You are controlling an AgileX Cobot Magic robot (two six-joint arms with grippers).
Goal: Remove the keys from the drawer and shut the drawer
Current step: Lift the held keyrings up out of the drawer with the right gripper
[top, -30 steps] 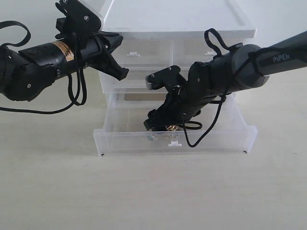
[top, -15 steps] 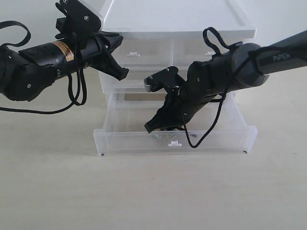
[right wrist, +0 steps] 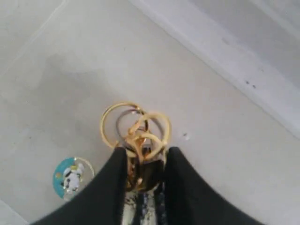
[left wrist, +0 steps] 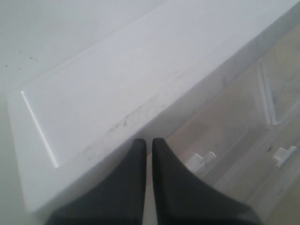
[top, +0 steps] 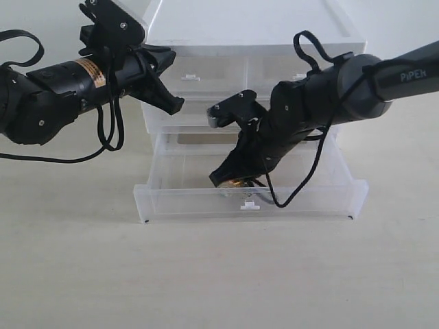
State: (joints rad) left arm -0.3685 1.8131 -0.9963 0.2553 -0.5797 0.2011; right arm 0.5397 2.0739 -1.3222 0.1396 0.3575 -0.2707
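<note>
The lowest drawer (top: 171, 203) of the white three-tier unit stands pulled out toward the front. Inside it, my right gripper (top: 230, 179) reaches down and is shut on the keys (right wrist: 136, 133), whose gold rings stick out past the fingertips (right wrist: 118, 161). A small round charm (right wrist: 70, 177) with a teal edge lies on the drawer floor (right wrist: 206, 93) beside them. A glint of gold (top: 238, 184) shows under the gripper in the exterior view. My left gripper (left wrist: 149, 142) is shut with nothing in it, hovering by the unit's top left corner (top: 159, 41).
The middle wide drawer (top: 192, 113) and the two half-width top drawers (top: 199, 72) are shut. The unit's flat white top (left wrist: 117, 89) lies just past the left fingertips. A black cable (top: 288, 192) from the right arm hangs over the open drawer's front wall.
My right gripper has closed on the keys and lifted slightly and to the right inside the drawer. The left arm has not moved.
</note>
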